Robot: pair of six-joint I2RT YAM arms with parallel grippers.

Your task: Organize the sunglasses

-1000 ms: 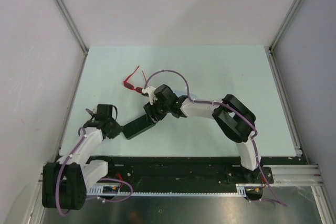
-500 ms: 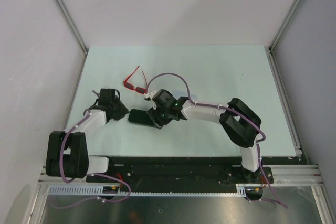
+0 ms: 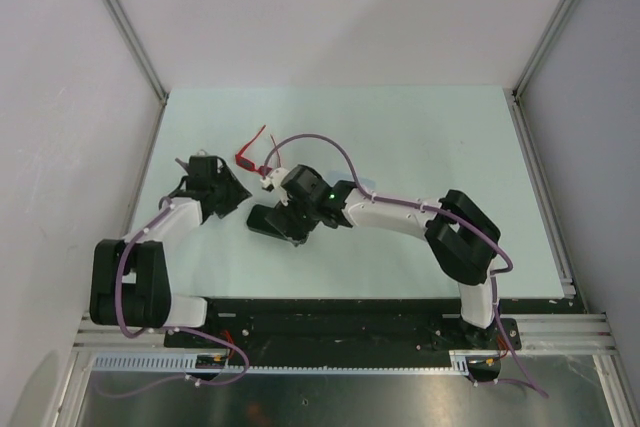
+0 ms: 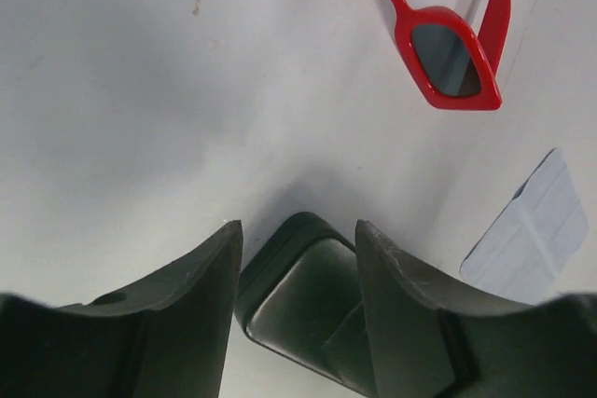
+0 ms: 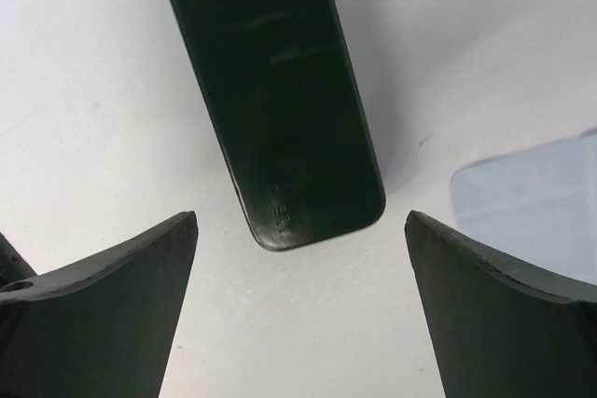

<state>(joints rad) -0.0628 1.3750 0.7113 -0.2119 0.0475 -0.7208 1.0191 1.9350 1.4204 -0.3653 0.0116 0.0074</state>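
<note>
Left fingers (image 4: pixel 177 305): part open, held above and just short of one end of the case (image 4: pixel 298 305), holding nothing.
Right fingers (image 5: pixel 103 295): spread wide around the case's other end, clear of it on both sides, holding nothing.
Case: looks shut, lying flat on the counter (image 4: pixel 131 90) between the two arms.
Sunglasses (image 4: pixel 438 44): on the counter near the case, on its far side, arms unfolded, touching neither the case nor any fingers.
Risk, case: with fingers near both ends, a sideways move of either arm would likely shove or spin it, perhaps into the sunglasses.
Risk, sunglasses: the frame is thin and the arms splayed, so a pinch on one arm may twist it or slip off.
Risk, order: the case probably has to be opened before the sunglasses can go in.
Cloth (image 4: pixel 532 230): pale blue, beside the case near the right fingers; it could be dragged along.
In the way: the right wrist hangs over the case, crowding the left arm's reach.
</note>
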